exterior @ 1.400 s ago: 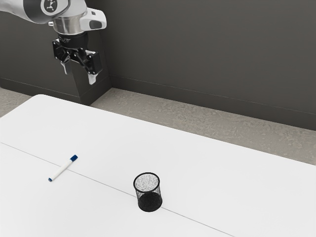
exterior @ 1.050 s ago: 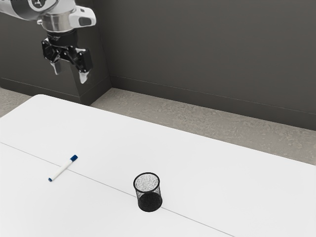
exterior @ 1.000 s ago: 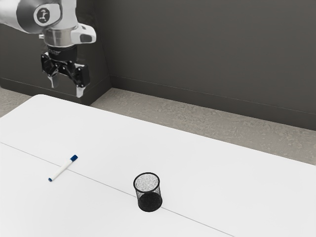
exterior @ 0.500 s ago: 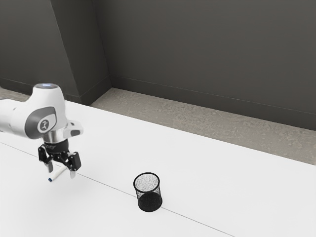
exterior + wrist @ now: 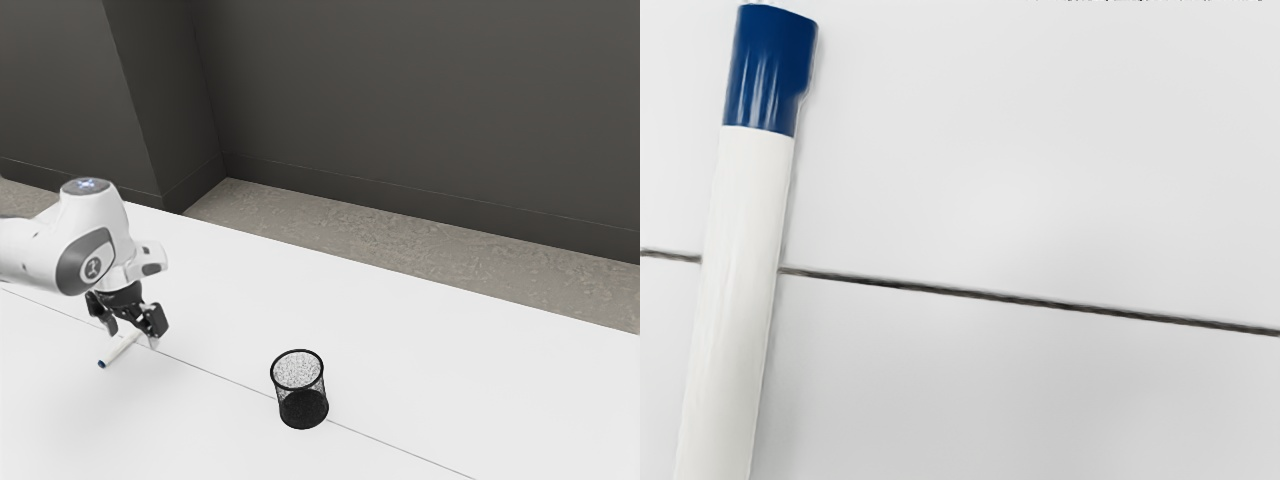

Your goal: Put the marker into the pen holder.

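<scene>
"Blue and white, smooth and slim: that's your marker [image 5: 735, 300], lying flat on the table [image 5: 420, 360], its round barrel crossing a thin dark seam [image 5: 220, 375]. What do you have above it?"

"Your gripper [image 5: 133, 336], black and angular at the linkages, with pale, narrow fingers [image 5: 153, 343]. They stand wide apart, low at the marker, and you aren't gripping it. Whether either finger touches it, you can't tell from these views."

"And the marker's ends?"

"In the wrist view you get the glossy blue cap [image 5: 765, 75], with a raised bump along one side and the white barrel running on from it. In the exterior view you can pick out the small blue tip [image 5: 101, 364] at the other end, while your gripper hides the cap."

"Where's your pen holder [image 5: 303, 408]?"

"Upright on the table, well apart from the marker, toward the exterior view's right. It's a round cup of fine black mesh, with a solid-looking dark rim and the weave darker toward its base. Beyond the matte white tabletop, you have mottled, stony-looking floor [image 5: 450, 260] and a plain dark wall [image 5: 420, 100]."
</scene>
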Action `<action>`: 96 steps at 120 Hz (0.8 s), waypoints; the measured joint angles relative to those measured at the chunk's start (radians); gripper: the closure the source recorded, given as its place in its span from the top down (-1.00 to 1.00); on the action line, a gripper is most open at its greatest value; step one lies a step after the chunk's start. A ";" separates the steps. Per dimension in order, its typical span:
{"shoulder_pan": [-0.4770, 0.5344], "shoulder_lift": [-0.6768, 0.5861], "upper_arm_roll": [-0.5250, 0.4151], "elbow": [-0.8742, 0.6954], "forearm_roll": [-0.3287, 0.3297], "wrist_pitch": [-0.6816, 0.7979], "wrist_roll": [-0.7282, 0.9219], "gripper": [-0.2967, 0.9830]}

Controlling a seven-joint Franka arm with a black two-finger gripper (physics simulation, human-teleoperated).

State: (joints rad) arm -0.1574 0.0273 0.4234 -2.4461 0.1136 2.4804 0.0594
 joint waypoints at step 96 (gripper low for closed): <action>0.197 0.241 -0.169 0.214 -0.154 0.032 0.232 0.30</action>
State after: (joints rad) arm 0.0392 0.2684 0.2539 -2.2323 -0.0403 2.5121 0.2910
